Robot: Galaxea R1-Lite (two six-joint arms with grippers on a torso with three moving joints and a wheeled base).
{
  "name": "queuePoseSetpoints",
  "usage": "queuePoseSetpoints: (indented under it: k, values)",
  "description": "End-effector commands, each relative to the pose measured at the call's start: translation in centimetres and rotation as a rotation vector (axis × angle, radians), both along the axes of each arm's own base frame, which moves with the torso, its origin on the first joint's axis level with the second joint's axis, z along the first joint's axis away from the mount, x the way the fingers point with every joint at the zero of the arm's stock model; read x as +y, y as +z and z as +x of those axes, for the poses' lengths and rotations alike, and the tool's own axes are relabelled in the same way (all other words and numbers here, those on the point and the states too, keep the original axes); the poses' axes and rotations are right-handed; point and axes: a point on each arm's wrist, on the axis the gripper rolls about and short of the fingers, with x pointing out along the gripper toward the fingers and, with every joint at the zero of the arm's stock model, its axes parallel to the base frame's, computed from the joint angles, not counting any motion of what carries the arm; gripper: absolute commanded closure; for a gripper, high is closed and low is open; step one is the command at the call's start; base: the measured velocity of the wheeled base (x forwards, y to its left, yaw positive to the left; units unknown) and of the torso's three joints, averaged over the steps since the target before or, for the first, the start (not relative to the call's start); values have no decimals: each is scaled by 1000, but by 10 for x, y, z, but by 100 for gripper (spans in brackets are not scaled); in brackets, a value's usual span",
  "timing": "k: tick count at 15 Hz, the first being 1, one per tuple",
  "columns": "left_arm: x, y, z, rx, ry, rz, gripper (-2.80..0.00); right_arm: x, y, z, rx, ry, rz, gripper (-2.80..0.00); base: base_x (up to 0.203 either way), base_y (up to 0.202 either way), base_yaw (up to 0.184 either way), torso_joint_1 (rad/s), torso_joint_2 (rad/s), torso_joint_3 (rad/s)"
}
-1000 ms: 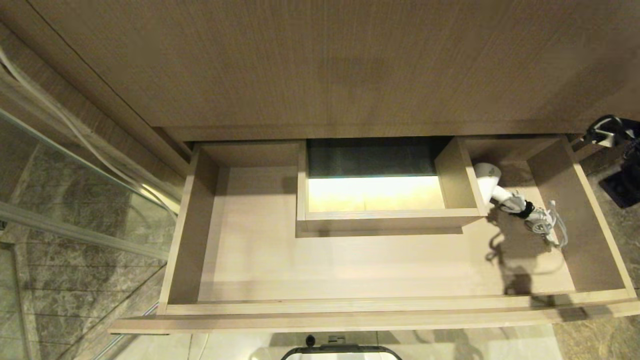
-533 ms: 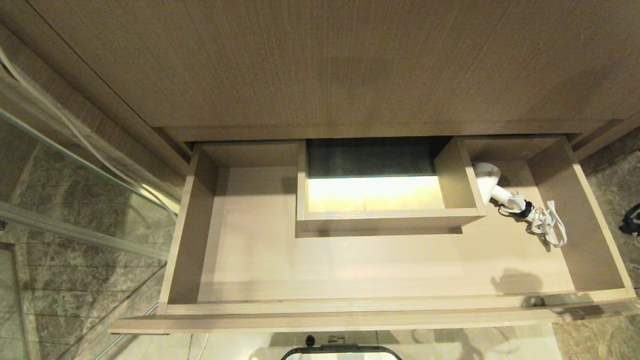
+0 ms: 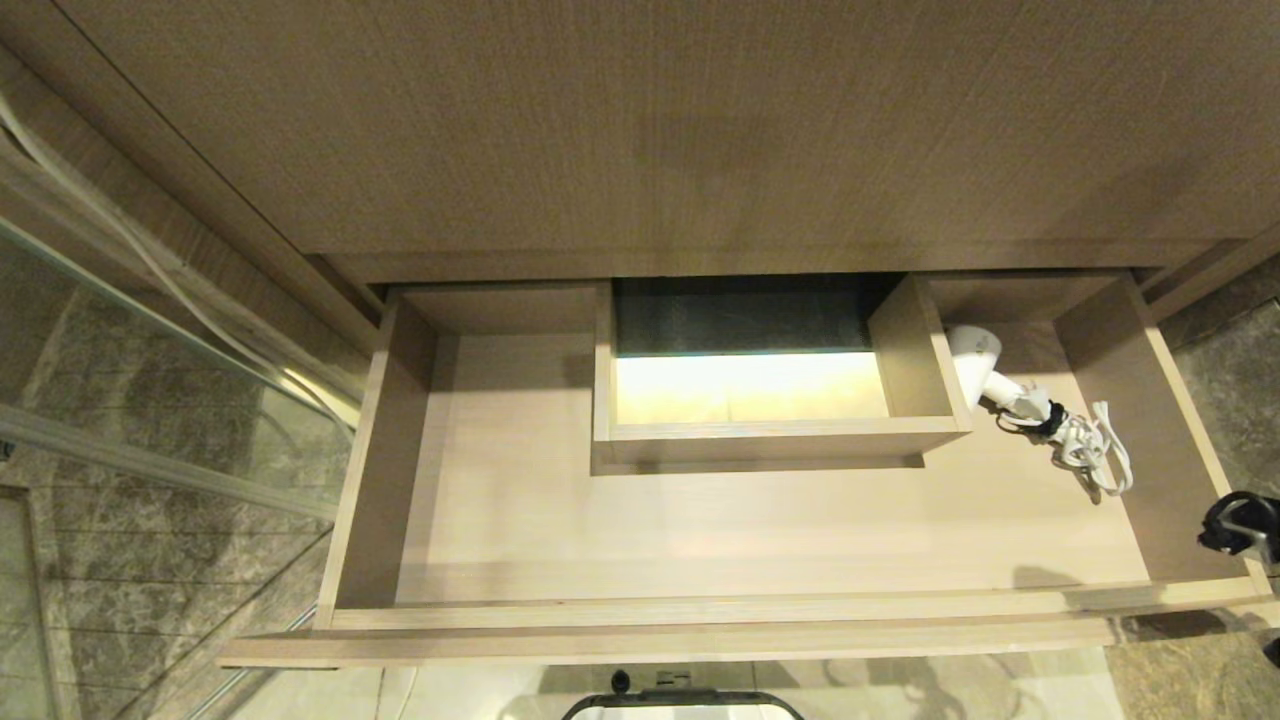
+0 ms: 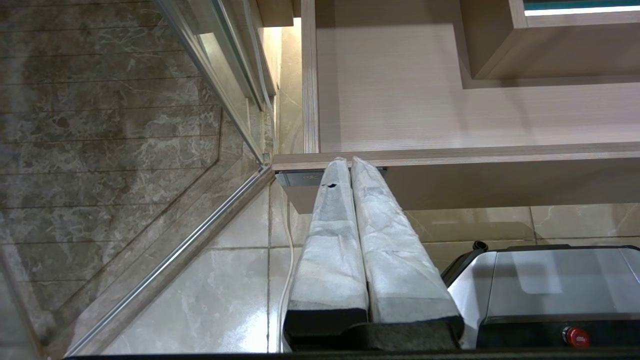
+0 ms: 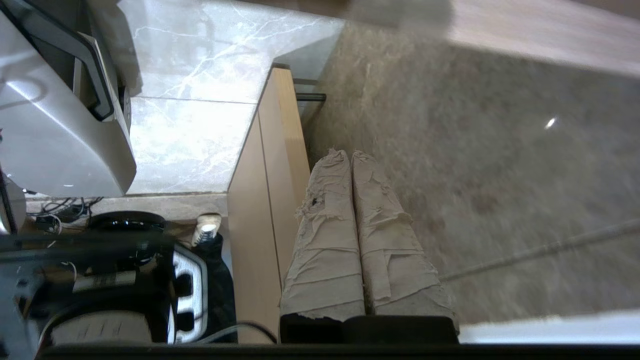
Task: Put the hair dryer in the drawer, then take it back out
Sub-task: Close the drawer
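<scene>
The drawer (image 3: 700, 612) stands pulled wide open below the wood cabinet front. The small white hair dryer (image 3: 978, 362) lies inside it at the back right, against the boxed cutout's side wall, with its bundled white cord (image 3: 1092, 452) trailing toward the front. My right arm (image 3: 1240, 525) shows at the picture's right edge, outside the drawer's right wall and well clear of the dryer. In the right wrist view my right gripper (image 5: 350, 153) is shut and empty over the floor beside the drawer's front panel (image 5: 265, 200). My left gripper (image 4: 346, 160) is shut and empty, parked just below the drawer's front edge (image 4: 500, 152).
A boxed cutout (image 3: 760, 430) fills the drawer's back centre. A glass shower partition (image 3: 150, 400) and marble floor lie to the left. The tall wood panel (image 3: 650, 130) rises above the drawer. My own base (image 3: 680, 705) sits just before the drawer front.
My right arm has swung from the back right corner beside the cabinet down to the drawer's front right side. The cord bundle has settled slightly; the dryer's head stays put.
</scene>
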Motion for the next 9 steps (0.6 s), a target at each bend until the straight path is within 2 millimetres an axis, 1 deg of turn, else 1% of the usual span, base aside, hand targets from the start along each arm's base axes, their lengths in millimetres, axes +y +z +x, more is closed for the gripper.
queuePoseSetpoints:
  k: [1, 3, 6, 9]
  values:
    - [0, 0, 0, 1, 1, 0, 0, -2, -21, 9, 80, 8, 27, 0, 0, 0, 0, 0, 0, 0]
    - [0, 0, 0, 1, 0, 0, 0, -5, -27, 20, 56, 11, 19, 0, 0, 0, 0, 0, 0, 0]
    - [0, 0, 0, 0, 0, 0, 0, -6, -29, 36, -18, 28, -2, 0, 0, 0, 0, 0, 0, 0]
    - [0, 0, 0, 0, -1, 0, 0, -6, -30, 47, -71, 47, -10, 0, 0, 0, 0, 0, 0, 0]
